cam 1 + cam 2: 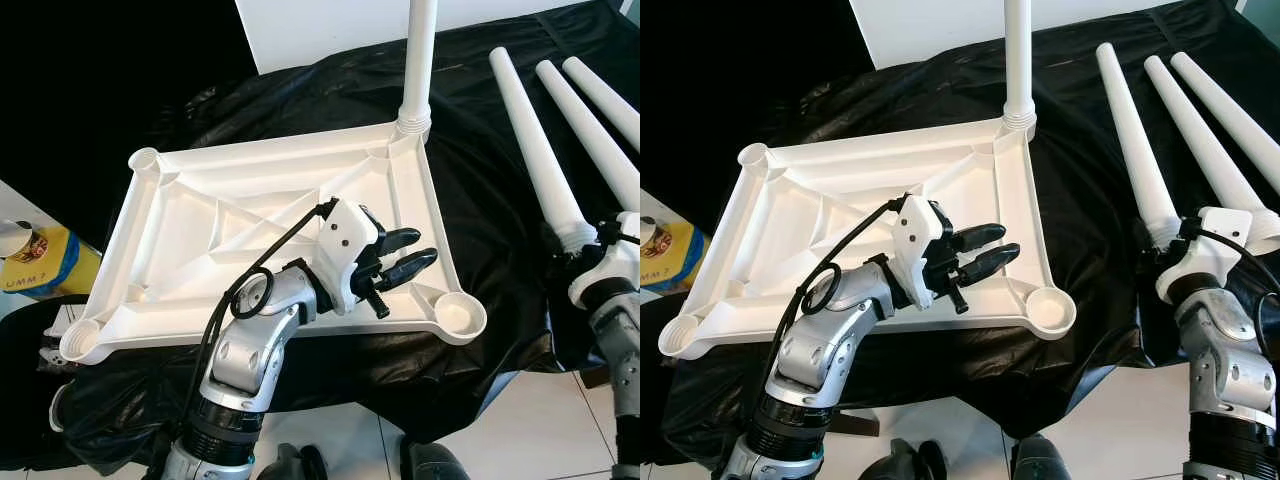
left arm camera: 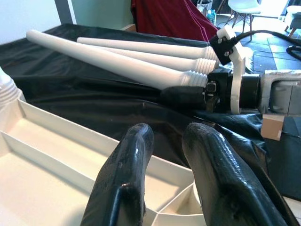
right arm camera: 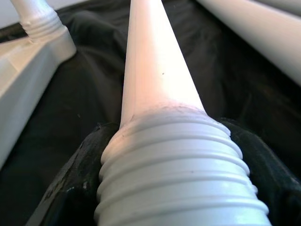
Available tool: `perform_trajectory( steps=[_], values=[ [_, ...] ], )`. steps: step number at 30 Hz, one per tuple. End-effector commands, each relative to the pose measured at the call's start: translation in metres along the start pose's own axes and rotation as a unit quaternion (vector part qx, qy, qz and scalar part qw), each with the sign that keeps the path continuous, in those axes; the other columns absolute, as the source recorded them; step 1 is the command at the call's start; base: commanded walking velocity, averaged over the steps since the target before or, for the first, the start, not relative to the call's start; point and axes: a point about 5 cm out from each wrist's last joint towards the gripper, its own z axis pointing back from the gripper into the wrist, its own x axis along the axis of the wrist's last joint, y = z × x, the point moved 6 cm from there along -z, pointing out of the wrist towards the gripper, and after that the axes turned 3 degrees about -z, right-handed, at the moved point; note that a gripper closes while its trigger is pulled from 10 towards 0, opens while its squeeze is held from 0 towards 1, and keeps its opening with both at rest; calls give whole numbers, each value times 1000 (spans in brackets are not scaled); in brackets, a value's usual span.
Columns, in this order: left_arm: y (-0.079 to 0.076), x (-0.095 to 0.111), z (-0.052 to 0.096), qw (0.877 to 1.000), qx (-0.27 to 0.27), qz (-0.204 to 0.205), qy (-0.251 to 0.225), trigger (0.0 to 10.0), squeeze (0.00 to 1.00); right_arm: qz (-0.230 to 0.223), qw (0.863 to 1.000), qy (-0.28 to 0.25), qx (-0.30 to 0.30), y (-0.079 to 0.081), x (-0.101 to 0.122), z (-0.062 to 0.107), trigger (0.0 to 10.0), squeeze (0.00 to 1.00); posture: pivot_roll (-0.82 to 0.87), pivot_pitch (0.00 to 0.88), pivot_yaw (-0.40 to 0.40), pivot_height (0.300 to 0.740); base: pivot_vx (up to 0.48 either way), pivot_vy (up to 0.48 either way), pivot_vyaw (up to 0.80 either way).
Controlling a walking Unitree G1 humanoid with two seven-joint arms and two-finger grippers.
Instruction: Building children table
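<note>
You've a black cloth [image 1: 500, 190] over the work surface carrying the upturned white tabletop [image 1: 250, 220], one leg [image 1: 418, 60] screwed in upright – your left gripper [image 1: 400, 262] hovers spread above it, your right gripper [image 3: 155, 188] pinching another leg's [image 1: 1130, 140] threaded end.

The robot's left arm [image 1: 245, 365] is built of rounded silver castings with round screw holes, ending below in a ribbed black ring at the lower left of the frame. A black cable [image 1: 262, 262] loops off it up to a white angular wrist housing [image 1: 342, 250] marked by two dark screws. The left gripper [image 1: 405, 255] has two long, glossy black fingers [image 2: 127, 188]. The right arm [image 1: 1225, 385], at the lower right, repeats the silver segments, a white wrist housing [image 1: 1205, 250], a thin black cable and a ribbed black ring.
</note>
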Motion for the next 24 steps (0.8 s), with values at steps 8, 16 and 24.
perform_trajectory(
  steps=[8,16,24],
  values=[
    [17,-2,3,998,51,-23,14,10000,0,23,996,-51,69,52,20,0,10000,0,-182,182,108,740,0,0,0],
    [33,2,9,996,71,-50,11,10000,0,9,990,-111,87,75,49,-2,10000,0,-177,181,99,740,0,0,0],
    [45,7,14,996,72,-43,5,10000,0,10,978,-180,103,85,81,3,10000,0,-179,177,96,740,0,0,0]
  ],
)
